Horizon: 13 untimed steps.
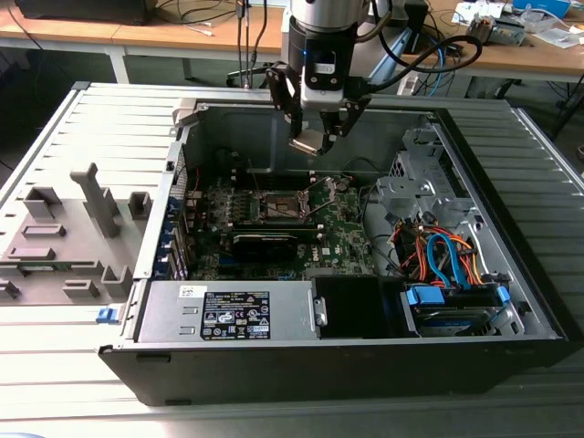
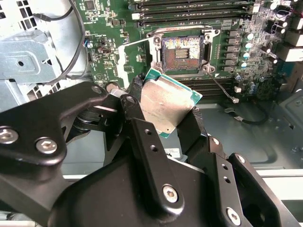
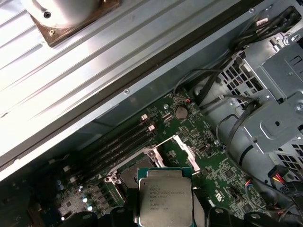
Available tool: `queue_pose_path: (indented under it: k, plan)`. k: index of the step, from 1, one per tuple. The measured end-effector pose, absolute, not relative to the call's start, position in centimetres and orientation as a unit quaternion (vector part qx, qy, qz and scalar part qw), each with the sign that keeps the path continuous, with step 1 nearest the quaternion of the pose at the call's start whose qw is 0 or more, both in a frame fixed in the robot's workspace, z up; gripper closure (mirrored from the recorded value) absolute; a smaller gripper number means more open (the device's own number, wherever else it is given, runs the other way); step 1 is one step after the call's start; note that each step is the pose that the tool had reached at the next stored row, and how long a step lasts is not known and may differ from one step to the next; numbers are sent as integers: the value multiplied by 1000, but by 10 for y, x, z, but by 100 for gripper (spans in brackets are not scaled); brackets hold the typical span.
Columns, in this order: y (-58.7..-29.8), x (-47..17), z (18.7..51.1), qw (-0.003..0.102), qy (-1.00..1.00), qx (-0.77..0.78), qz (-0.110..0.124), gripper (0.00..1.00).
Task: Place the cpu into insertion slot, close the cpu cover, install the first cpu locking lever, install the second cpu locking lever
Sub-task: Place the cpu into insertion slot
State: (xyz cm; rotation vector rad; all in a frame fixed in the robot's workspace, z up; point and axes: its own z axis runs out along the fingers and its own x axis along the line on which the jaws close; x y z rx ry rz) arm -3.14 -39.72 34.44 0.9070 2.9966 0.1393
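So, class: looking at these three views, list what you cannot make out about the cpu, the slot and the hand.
- First wrist view: the cpu covers part of the insertion slot, and the picture's edge cuts off one side of the cpu.
- Second wrist view: the hand hides the cpu's gripped edges.
- Exterior view: the insertion slot's contacts are too small to make out.

Grey ribbed worktable (image 1: 55,383) across foreground. Grey moulded fixture blocks (image 1: 64,237) on it at exterior view's left. Behind: wooden desks (image 1: 210,41) on white legs (image 1: 119,64) (cables (image 1: 196,14) and small clutter strewn on top). Dark floor (image 1: 32,87) beneath desks. Light even, soft, no hard shadows.
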Motion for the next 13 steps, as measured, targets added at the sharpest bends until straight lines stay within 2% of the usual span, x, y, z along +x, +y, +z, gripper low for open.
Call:
queue_pose_path:
  k: [13]
  plan:
    - [-397, -31, 344, 4, 952, 302, 44, 45]
